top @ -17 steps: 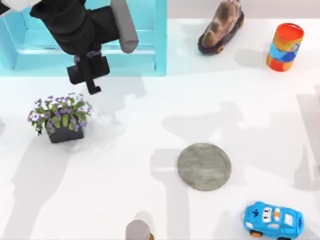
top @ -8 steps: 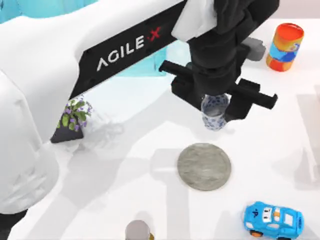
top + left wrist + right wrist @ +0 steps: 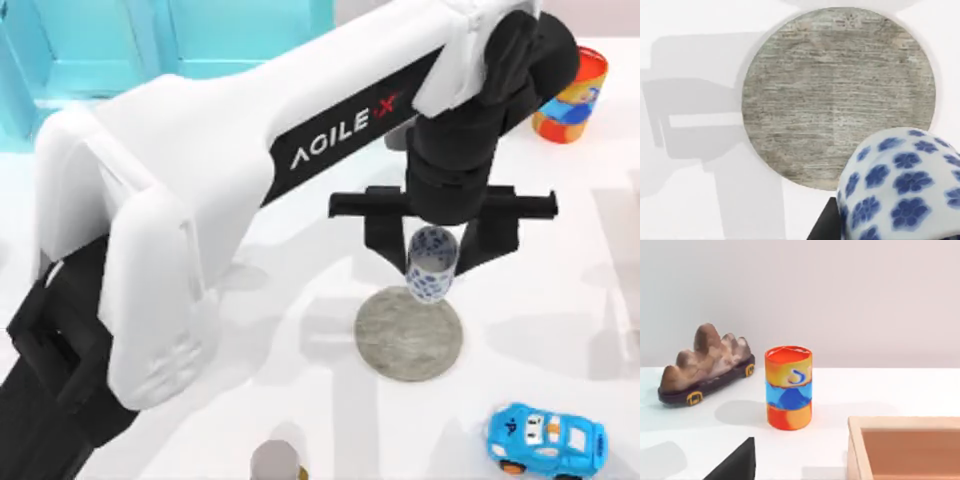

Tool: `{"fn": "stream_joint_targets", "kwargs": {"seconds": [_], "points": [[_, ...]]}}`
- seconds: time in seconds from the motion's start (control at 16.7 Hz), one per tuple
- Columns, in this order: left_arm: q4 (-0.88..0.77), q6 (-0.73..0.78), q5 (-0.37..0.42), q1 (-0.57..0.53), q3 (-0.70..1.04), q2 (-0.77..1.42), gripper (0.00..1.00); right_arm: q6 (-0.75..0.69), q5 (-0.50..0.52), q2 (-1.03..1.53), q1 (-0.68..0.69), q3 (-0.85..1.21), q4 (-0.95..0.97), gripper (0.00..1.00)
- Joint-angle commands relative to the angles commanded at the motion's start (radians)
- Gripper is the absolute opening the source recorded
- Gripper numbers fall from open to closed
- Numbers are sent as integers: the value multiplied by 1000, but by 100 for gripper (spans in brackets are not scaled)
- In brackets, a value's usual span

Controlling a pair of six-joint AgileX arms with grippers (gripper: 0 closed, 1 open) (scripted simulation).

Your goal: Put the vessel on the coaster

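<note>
Across the upper middle of the top view, the left arm stretches from the lower left toward the centre, its black section marked AGILE X. Behind it, in the upper left of the frame, stands a turquoise shelf. The left gripper hangs just above the far edge of the coaster, its black fingers closed on either side of the vessel, which stands upright between them, overlapping the coaster's upper rim in the frame. Whether the cup's base touches the disc cannot be told from above.

The left wrist view adds the coaster's streaked wood grain seen face-on, with the vessel's blue flower pattern large in the lower right of that frame and covering part of the disc's edge.

The right wrist view shows things at the table's far side: a wooden box corner at the lower right, a brown rock-shaped ornament on a dark wheeled base at the left, and an orange-and-blue can at the centre. A dark fingertip sits at that frame's lower edge; whether the right gripper is open or closed cannot be told.

A blue toy car sits at the lower right of the top view, and a grey-topped cylinder at the bottom edge.
</note>
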Motion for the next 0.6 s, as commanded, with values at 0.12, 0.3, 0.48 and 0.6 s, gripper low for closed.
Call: {"fn": "stream_joint_targets", "kwargs": {"seconds": [0.12,0.3,0.48,0.6], "points": [[-11,-29,-8,6,17,18,0,0,0,0,0,0,0,100],[-11,-29,-8,6,17,18,0,0,0,0,0,0,0,100],[-7,-25,-7,1,11,17,0,0,0,0,0,0,0,100],[27,-20,-8,-3,-25,14,0,0,0,0,0,0,0,100]]}}
